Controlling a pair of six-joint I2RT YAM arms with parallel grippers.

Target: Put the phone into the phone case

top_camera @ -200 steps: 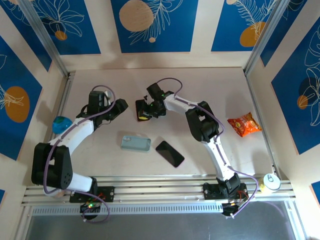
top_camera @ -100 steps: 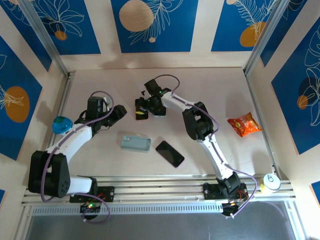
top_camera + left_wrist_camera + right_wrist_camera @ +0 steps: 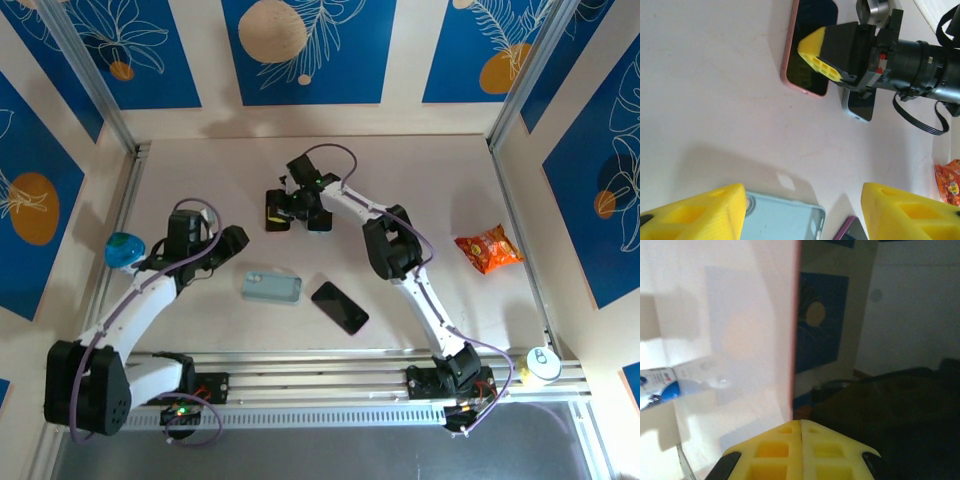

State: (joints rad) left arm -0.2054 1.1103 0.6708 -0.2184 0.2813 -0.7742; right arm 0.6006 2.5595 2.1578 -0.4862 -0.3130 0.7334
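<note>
Blue soft phone case (image 3: 271, 287) sits by the open left gripper (image 3: 236, 240); grab its edge gently. Right gripper (image 3: 276, 214) is closed.

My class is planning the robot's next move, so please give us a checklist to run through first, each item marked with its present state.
1. Light blue phone case lies free of other things: ok.
2. Black phone lies apart from the case, uncovered: ok.
3. Left jaws open and empty: ok.
4. Right jaws ready to grasp: not ok, they are shut, by the pink-edged phone.
5. Case's open side faces up: cannot tell.
</note>
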